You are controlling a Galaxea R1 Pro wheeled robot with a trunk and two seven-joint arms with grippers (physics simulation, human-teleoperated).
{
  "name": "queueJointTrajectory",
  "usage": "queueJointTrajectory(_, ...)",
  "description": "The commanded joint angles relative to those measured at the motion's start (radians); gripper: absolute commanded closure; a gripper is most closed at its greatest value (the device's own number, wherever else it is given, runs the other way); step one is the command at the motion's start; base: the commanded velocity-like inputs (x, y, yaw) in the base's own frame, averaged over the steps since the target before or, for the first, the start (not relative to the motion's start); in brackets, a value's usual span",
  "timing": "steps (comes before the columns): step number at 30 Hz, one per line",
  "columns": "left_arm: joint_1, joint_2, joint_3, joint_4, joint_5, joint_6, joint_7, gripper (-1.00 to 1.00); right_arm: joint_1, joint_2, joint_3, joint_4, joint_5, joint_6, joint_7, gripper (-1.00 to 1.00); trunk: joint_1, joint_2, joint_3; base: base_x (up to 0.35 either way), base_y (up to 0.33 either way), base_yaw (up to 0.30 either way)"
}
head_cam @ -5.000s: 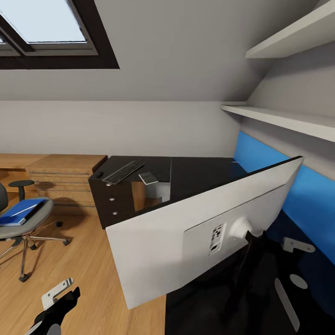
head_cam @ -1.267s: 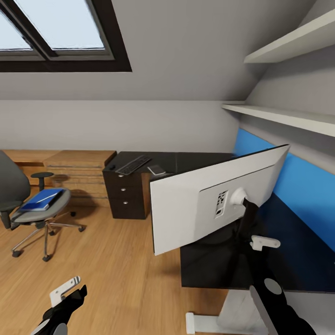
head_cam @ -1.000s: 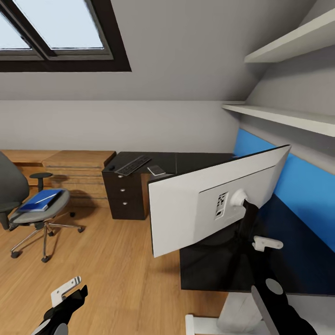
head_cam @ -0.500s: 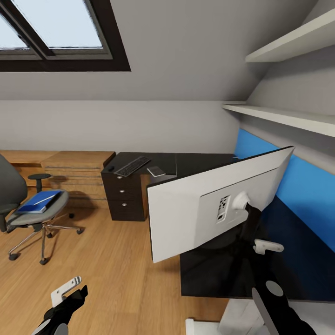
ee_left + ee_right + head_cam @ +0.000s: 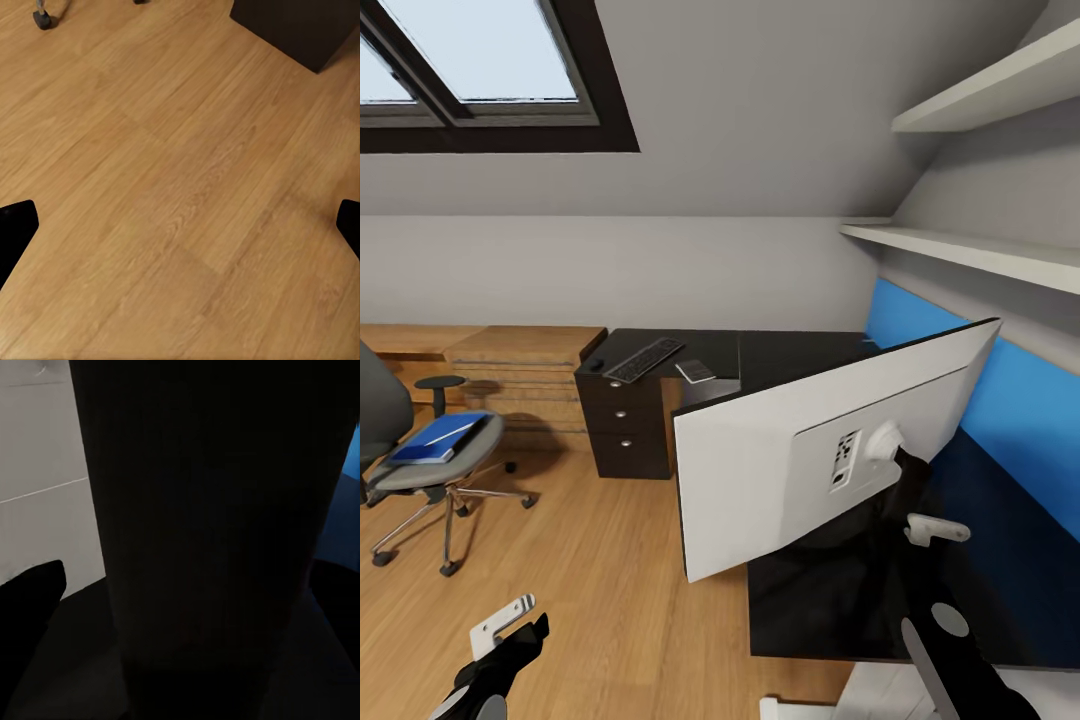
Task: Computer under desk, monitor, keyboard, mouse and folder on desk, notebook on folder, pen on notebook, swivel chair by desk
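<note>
Gripping perhaps monitor's slim black stem

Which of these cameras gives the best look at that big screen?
The head view. There you see the whole pale back of the monitor, its stem and the desk under it. The right wrist view is so close that the monitor's stem is just a dark upright slab. The left wrist view looks down at wood floor.
</note>
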Motion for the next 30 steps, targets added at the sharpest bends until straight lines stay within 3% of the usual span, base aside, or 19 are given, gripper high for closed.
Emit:
queueJointTrajectory(1, 0.000, 0.000, -0.001, -0.002, 0.008, 0.004, 0.006, -1.00, -0.001, -0.001, 0.001, -0.001, -0.010, -0.001, -0.004, 1.00, 0.000, -0.001, -0.001, 0.005, 0.000, 0.000)
queueJointTrajectory(22, 0.000, 0.000, -0.001, -0.002, 0.008, 0.004, 0.006, -1.00, -0.001, -0.002, -0.001, -0.002, -0.010, -0.003, -0.015, 1.00, 0.000, -0.001, -0.001, 0.000, 0.000, 0.000)
queueJointTrajectory(30, 0.000, 0.000, -0.001, -0.002, 0.008, 0.004, 0.006, -1.00, -0.002, -0.002, -0.019, 0.005, -0.009, -0.002, -0.014, 1.00, 0.000, -0.001, -0.001, 0.000, 0.000, 0.000)
